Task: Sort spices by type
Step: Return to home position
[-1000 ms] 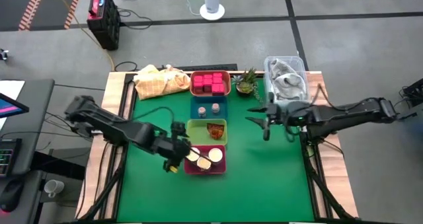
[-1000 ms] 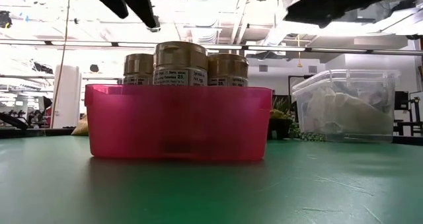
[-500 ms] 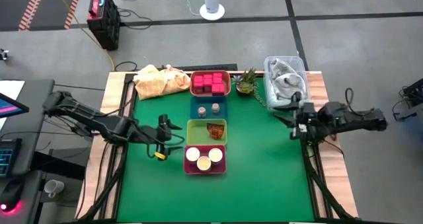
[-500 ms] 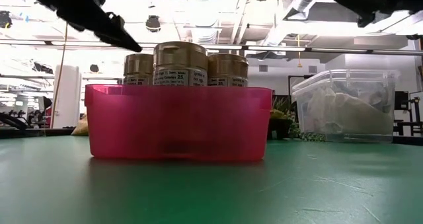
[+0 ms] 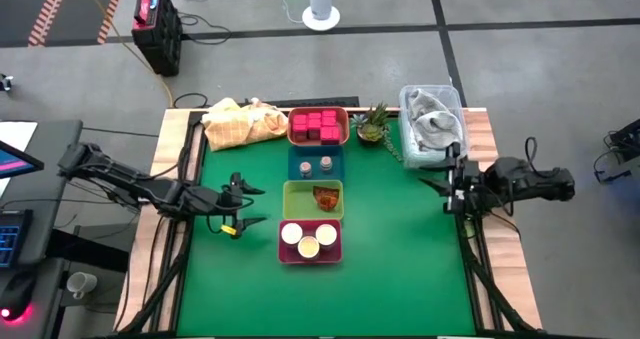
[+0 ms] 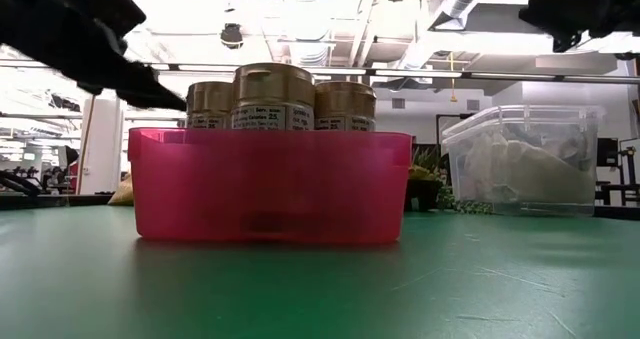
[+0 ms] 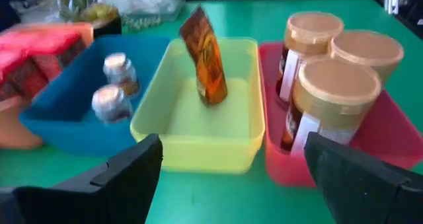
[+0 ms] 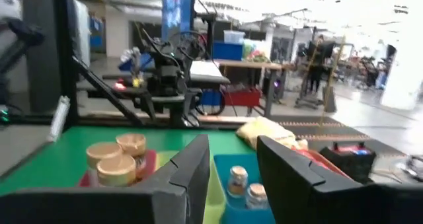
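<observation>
Lower centre, three jars (image 5: 308,239) stand in the red tray (image 5: 283,254). Above, the packet (image 5: 325,195) lies in the yellow tray (image 5: 296,201), two shakers (image 5: 315,165) in the blue tray (image 5: 297,169), cubes (image 5: 317,125) in the pink tray (image 5: 345,129). Left hand (image 5: 257,205), spread, hangs left of them. Right hand (image 5: 440,192), partly open, is at the table's (image 5: 400,269) right edge.

For the left arm, a low reach from beyond the table's (image 5: 400,269) left edge in over its left part; elbow outside that edge, wrist about level; at its tip the left gripper (image 5: 250,205), pointing toward the table's middle, fingers (image 7: 132,178) spread wide and empty; for the right arm, a compact fold at the table's right edge, forearm outside it; at that edge the right gripper (image 5: 441,192), facing the table's middle, fingers (image 8: 188,178) parted by a narrow gap, empty.
</observation>
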